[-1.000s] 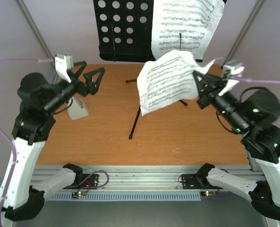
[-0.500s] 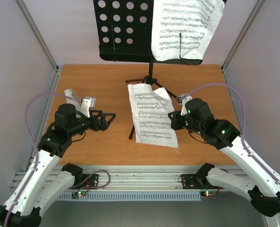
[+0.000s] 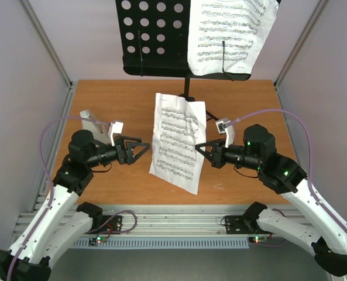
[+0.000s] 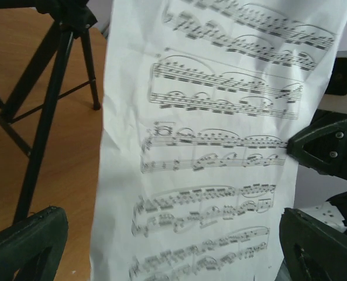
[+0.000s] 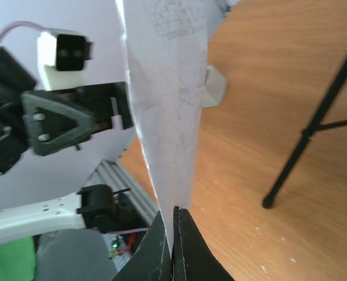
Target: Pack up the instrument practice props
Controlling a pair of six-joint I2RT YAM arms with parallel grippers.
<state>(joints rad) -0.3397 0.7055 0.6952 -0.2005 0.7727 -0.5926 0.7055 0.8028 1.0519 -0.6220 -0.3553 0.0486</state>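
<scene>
Closest to me, my right claw (image 5: pixel 173 233) is clenched on the edge of a sheet-music page (image 3: pixel 176 140), jaws pressed flat together with the paper pinched between them, so the page hangs upright in the air above the table (image 3: pixel 114 96), roughly midway between my two arms and clear of the wood. My left claw (image 3: pixel 139 150) faces it from the other side, released, its fingers spread wide and just short of the page; from its wrist camera the printed staves fill the view and nothing is between those fingers but air. Just behind the page stand the tripod legs (image 4: pixel 50 88) of the music stand (image 3: pixel 155 41), planted on the table and not folded. Off to my left, behind my left forearm, the pale grey metronome (image 3: pixel 90 119) sits on the wood near the table's edge, untouched as far as I can tell. Farthest back, the stand's perforated black desk is up, and a second page (image 3: pixel 229 32) rests on its right half. I cannot make out any clear cover in these views, nor any case to pack into. So I judge the job is early: one page is off the stand and in my grip, while the other page, the metronome and the stand itself are all left to deal with.
</scene>
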